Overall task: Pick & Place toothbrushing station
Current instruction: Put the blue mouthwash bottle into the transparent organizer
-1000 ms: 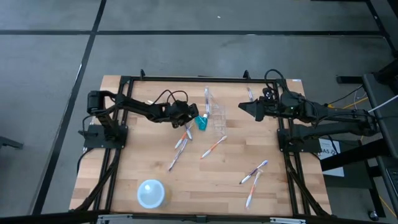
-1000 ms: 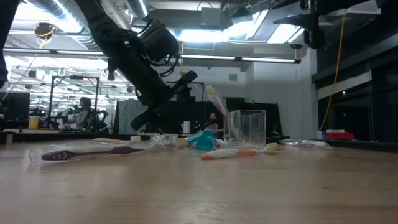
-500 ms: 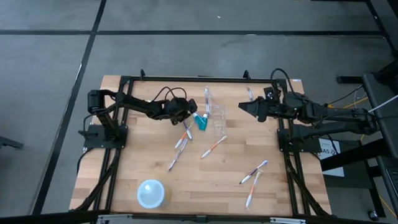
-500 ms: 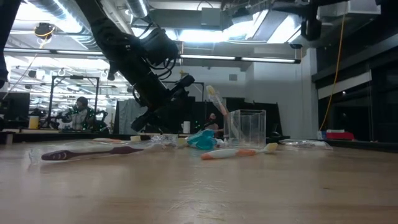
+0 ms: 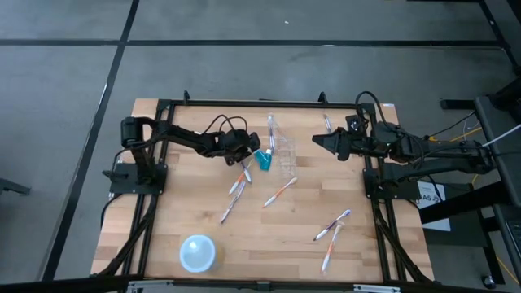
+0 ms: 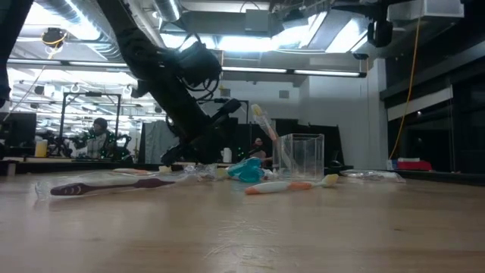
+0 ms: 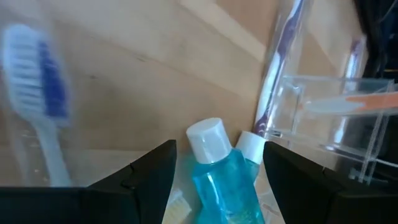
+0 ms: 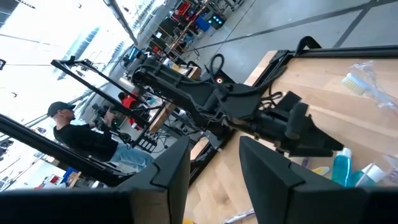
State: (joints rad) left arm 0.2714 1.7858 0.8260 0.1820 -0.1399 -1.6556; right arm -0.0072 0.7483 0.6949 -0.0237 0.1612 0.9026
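The left gripper [image 5: 247, 150] sits low over the far middle of the light wooden slatted table [image 5: 179, 212], its two dark fingers spread apart with nothing clamped between them. In the left wrist view a small teal liquid tube with a white cap [image 7: 219, 168] lies directly ahead, framed between the spread fingers [image 7: 146, 174]; whether either finger touches it cannot be told. A second white cap shows just beside the first. The teal tube [image 5: 264, 160] lies on the boards next to the small clear plastic cup [image 5: 283, 154], which stands upright and holds a thin white toothbrush with orange accent [image 7: 367, 99]; a purple-accented toothbrush [image 7: 277, 62] lies flat beside the cup. Other thin white toothbrushes are scattered loose on the table: a group near the left gripper [image 5: 236, 183], one with orange accent [image 5: 279, 192] in front of the cup, and several [image 5: 332, 225] toward the near right. A pale blue round bowl [image 5: 198, 252] rests near the front edge, well apart from the rest. The right gripper [image 5: 321, 140] hovers above the far right of the table, pointed toward the cup, fingers parted and empty. A person in a dark cap [image 8: 84, 134] shows in the room beyond.
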